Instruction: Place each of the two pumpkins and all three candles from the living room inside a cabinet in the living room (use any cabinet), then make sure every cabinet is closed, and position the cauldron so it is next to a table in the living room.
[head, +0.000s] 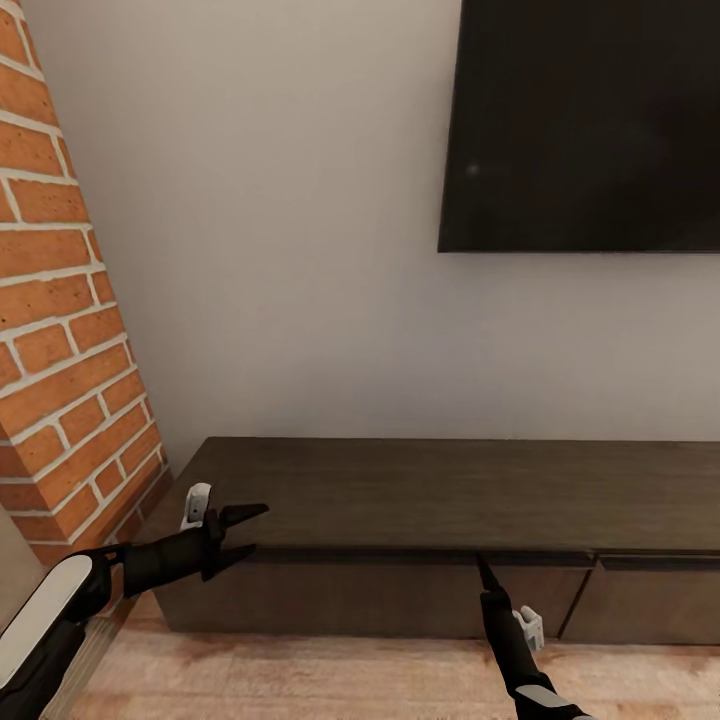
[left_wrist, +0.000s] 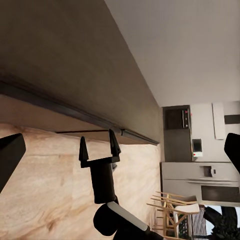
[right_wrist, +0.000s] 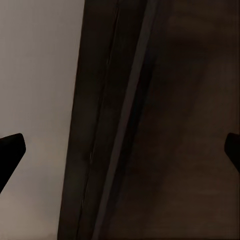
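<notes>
The long dark-brown cabinet (head: 430, 490) stands against the white wall, and the drawer fronts I can see are shut. My left gripper (head: 255, 528) is open and empty, hovering at the front edge of the cabinet's left end. My right gripper (head: 483, 568) points up at the top edge of a drawer front, near a seam between drawers. The left wrist view shows this right gripper (left_wrist: 99, 142) open just below the cabinet's lip (left_wrist: 75, 107). The right wrist view looks close along the cabinet (right_wrist: 175, 125) front. The pumpkins, candles, cauldron and table are out of view.
A red brick wall (head: 60, 300) juts out just left of the cabinet, close to my left arm. A dark TV (head: 590, 120) hangs above the cabinet at the right. Wooden floor (head: 300, 680) lies under my arms. Far off, the left wrist view shows kitchen units (left_wrist: 200, 180) and chairs (left_wrist: 172, 212).
</notes>
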